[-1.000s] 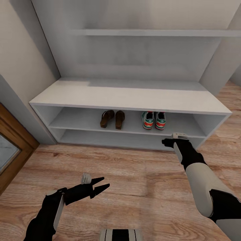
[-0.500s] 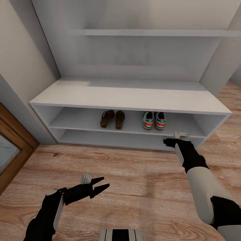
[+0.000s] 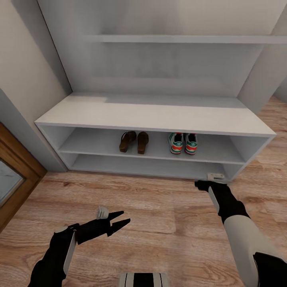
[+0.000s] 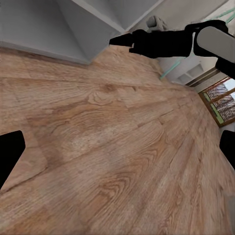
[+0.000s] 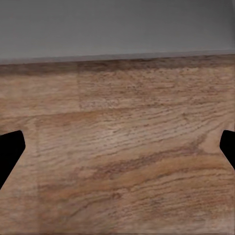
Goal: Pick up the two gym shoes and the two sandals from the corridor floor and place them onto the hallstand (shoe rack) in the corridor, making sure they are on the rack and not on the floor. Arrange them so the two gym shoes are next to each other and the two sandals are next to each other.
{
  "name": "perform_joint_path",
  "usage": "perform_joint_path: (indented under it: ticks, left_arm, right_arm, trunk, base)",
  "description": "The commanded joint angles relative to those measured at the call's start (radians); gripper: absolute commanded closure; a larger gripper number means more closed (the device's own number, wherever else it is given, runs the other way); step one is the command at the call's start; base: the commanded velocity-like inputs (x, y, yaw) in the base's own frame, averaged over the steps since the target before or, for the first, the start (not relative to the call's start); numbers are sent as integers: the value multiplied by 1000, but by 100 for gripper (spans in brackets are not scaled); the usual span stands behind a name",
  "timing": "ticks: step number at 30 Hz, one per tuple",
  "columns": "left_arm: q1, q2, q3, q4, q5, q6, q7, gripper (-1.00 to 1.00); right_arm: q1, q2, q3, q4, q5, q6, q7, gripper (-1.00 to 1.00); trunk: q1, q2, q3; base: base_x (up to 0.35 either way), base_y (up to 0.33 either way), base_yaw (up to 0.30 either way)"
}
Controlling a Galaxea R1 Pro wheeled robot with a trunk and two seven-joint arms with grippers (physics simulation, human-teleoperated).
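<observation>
both sandals [image 3: 133,142] and gym shoes [image 3: 183,143] sat paired on the hallstand [image 3: 151,113] upper shelf, so sorting looked done. left end effector [image 3: 119,221] and right end effector [image 3: 201,183] were open, empty, below it; next just back off.

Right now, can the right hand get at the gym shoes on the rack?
Probably yes. The right hand hangs open and empty over the floor in front of the rack, just below the gym shoes; their shelf bay is open-fronted, nothing between.

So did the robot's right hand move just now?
Yes. The right hand pulled back from the shoe rack, away from its lower shelf and out over the floor, toward the robot.
</observation>
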Motion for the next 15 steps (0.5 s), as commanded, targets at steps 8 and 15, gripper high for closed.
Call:
perform_joint_path:
  ticks: [8, 15]
  left_arm:
    - [-1, -1, 4, -1, -6, 10, -7, -100]
    - [-1, -1, 4, -1, -6, 10, -6, -100]
  right_arm:
    - [15, 0, -1, 3, 10, 3, 4, -100]
    - [16, 0, -1, 12, 9, -85, 92, -100]
  trunk:
    - [0, 0, -1]
    - [2, -1, -20]
  base:
    - [0, 0, 0]
    - [0, 0, 0]
